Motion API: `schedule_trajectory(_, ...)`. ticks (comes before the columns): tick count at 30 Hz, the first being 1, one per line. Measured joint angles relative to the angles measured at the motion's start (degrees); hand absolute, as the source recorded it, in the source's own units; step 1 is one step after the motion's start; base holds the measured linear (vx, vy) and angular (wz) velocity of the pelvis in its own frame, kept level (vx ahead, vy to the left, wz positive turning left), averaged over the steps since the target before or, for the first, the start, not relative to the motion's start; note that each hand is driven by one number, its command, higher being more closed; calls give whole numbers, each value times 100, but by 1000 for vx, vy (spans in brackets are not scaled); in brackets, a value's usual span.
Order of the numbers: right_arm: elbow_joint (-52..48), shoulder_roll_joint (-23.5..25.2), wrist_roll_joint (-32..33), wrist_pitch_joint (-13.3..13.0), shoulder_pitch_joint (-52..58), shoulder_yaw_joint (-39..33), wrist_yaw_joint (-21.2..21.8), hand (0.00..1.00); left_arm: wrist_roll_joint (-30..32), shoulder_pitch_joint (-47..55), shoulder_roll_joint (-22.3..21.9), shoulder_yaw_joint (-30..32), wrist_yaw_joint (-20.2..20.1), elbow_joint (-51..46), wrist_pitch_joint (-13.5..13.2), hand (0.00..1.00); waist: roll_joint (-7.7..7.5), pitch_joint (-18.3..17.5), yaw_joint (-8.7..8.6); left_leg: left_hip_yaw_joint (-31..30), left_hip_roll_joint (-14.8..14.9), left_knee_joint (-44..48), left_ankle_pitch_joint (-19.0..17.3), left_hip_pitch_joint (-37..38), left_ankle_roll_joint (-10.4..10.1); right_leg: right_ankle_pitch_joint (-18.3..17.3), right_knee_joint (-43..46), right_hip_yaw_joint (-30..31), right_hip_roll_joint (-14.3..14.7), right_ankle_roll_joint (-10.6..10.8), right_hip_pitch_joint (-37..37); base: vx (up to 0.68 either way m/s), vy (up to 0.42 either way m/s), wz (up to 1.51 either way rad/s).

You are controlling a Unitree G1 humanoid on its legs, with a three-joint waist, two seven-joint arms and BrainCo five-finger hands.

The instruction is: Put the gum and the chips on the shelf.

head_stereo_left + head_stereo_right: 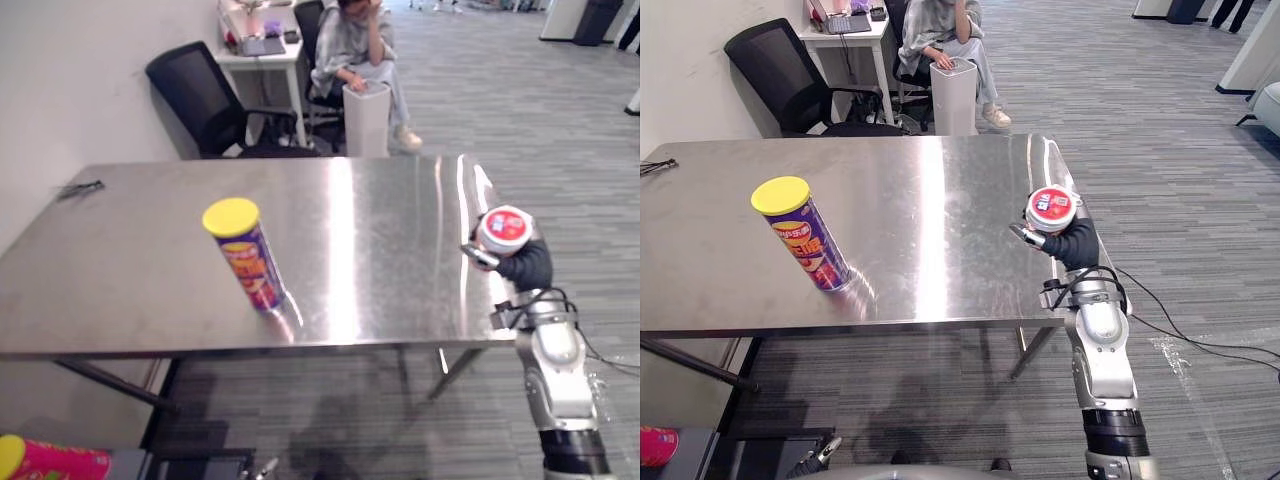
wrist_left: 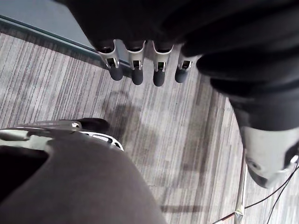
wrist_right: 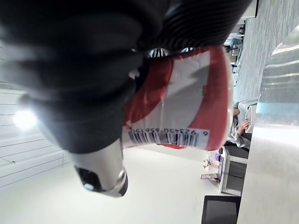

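The right hand (image 1: pixel 1072 245) has its fingers and thumb curled round the red-and-white gum tub (image 1: pixel 1052 208), clamped on its side wall with the red lid facing up. The forearm rises steeply from below to the wrist, putting the hand at the right edge of the steel table (image 1: pixel 400 200). Well apart from those fingers, toward the robot's left, the purple chips can (image 1: pixel 248 258) with a yellow lid stands on the tabletop. The left hand (image 2: pixel 140 28) hangs over the striped floor (image 2: pixel 163 130), its fingers (image 2: pixel 137 74) straight, side by side, holding nothing.
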Motion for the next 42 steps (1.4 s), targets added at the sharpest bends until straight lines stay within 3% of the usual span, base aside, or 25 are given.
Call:
schedule_trajectory(4, -37, -1, 2, 0, 320, -208, -40, 100, -2, 6, -4, 20, 0, -12, 58, 0, -1, -9, -19, -72, 6, 2, 21, 2, 13, -10, 72, -139, -1, -5, 7, 4, -18, 9)
schedule_trajectory(7, -41, 14, 3, 1, 451, -325, -41, 100, -10, 8, -12, 173, -12, -10, 82, 0, -20, -6, -47, -150, 15, 157, 3, -114, 19, -252, 626, -201, -43, -34, -253, -27, -12, 17)
schedule_trajectory(8, -40, 18, 8, 2, 479, -394, -53, 100, -23, 4, 0, 199, -21, -11, 97, 0, -56, 19, -125, -276, 27, 546, -121, -356, 32, -418, 1102, -327, -106, -69, -467, -61, -19, 41)
schedule_trajectory(11, -40, 84, 168, 0, 461, -340, -55, 100, -121, -7, 36, 223, -38, -19, 108, 0, -117, 116, -131, -531, 75, 1452, -449, -838, 27, -741, 1676, -560, -200, -146, -636, -93, -32, 45)
schedule_trajectory(14, -17, 214, 401, -9, 426, -115, -66, 100, -449, -80, 39, 203, -136, -128, 118, 0, 8, 264, -113, -1182, 180, 2089, -568, -1513, -102, -901, 1929, -1223, -126, -296, -748, -192, -75, 87)
schedule_trajectory(16, -12, 213, 455, -8, 360, -27, -66, 100, -516, -96, 29, 172, -195, -206, 127, 0, 86, 336, -65, -1540, 156, 2022, -430, -1734, -162, -990, 2066, -1584, -123, -379, -819, -276, -130, 105)
schedule_trajectory(18, -11, 210, 527, -10, 131, -8, -79, 100, -521, -109, 18, 158, -236, -288, 150, 0, 121, 443, 94, -1586, 178, 1539, -344, -1805, -235, -1057, 2224, -1989, -175, -469, -891, -215, -139, 125)
schedule_trajectory(20, 27, 197, 567, -36, -119, -43, -150, 100, -563, -181, 16, 173, -225, -286, 187, 0, 34, 487, 104, -805, 387, 1329, -369, -1799, 85, -958, 1957, -2516, -337, -636, -831, -229, -109, 142)
schedule_trajectory(21, 93, 199, 564, -38, -286, -102, -245, 100, -563, -220, 6, 176, -218, -286, 224, 0, 42, 537, 116, -101, 649, 2112, -271, -2036, 324, -923, 1957, -2883, -444, -709, -836, -232, -116, 143)
schedule_trajectory(22, 141, 214, 563, -37, -346, -138, -343, 100, -563, -130, -33, 239, -208, -294, 225, 0, 87, 546, 158, 430, 919, 2920, -313, -2038, 366, -903, 1955, -3171, -532, -758, -810, -216, -152, 129)
schedule_trajectory(24, 169, 204, 559, -35, -338, -132, -396, 100, -562, -19, -131, 387, -193, -300, 228, 0, 215, 517, 168, 937, 1347, 3644, -633, -1628, 305, -864, 1918, -3542, -558, -770, -708, -115, -70, 111)
schedule_trajectory(25, 169, 203, 556, -35, -328, -159, -434, 100, -558, 83, -188, 483, -191, -296, 229, 0, 293, 470, 157, 1112, 1526, 3759, -864, -1333, 233, -850, 1924, -3800, -604, -760, -707, -118, -6, 111)
schedule_trajectory(27, 171, 202, 554, -32, -327, -364, -449, 100, -534, 56, -282, 614, -201, -300, 230, 0, 389, 411, 121, 1420, 1675, 3703, -955, -1090, 186, -786, 1923, -4265, -738, -722, -720, -134, 89, 136)
schedule_trajectory(29, 170, 219, 554, -26, -316, -538, -463, 100, -502, 65, -314, 673, -201, -330, 229, 0, 386, 371, 96, 1792, 1550, 3251, -935, -1150, 178, -662, 1878, -4694, -871, -667, -707, -138, 137, 138)
schedule_trajectory(31, 127, 223, 553, -25, -316, -686, -462, 100, -453, 85, -300, 725, -198, -339, 233, 0, 357, 278, 25, 1828, 1197, 2328, -915, -1172, 119, -330, 1443, -5299, -846, -602, -613, -116, 150, 130)
schedule_trajectory(34, 122, 249, 549, -10, -272, -855, -476, 100, -257, 24, -301, 846, -180, -335, 237, 0, 330, 266, 18, 1813, 955, 1723, -807, -1201, -2, -47, 1317, -5790, -869, -572, -528, -84, 186, 91)
schedule_trajectory(36, 120, 254, 503, -5, -192, -879, -506, 100, -96, 44, -307, 845, -170, -205, 248, 0, 287, 249, 11, 1705, 677, 1417, -656, -1156, 126, 179, 1316, -5852, -1040, -589, -491, -54, 198, 43)
schedule_trajectory(42, 252, 397, 101, 19, -109, -1042, -694, 100, -20, 67, -239, 839, -146, -200, 229, 0, 183, 249, 50, 1607, 316, 1240, -577, -1055, 253, 552, 1486, -5593, -1394, -647, -488, -28, 150, 14)
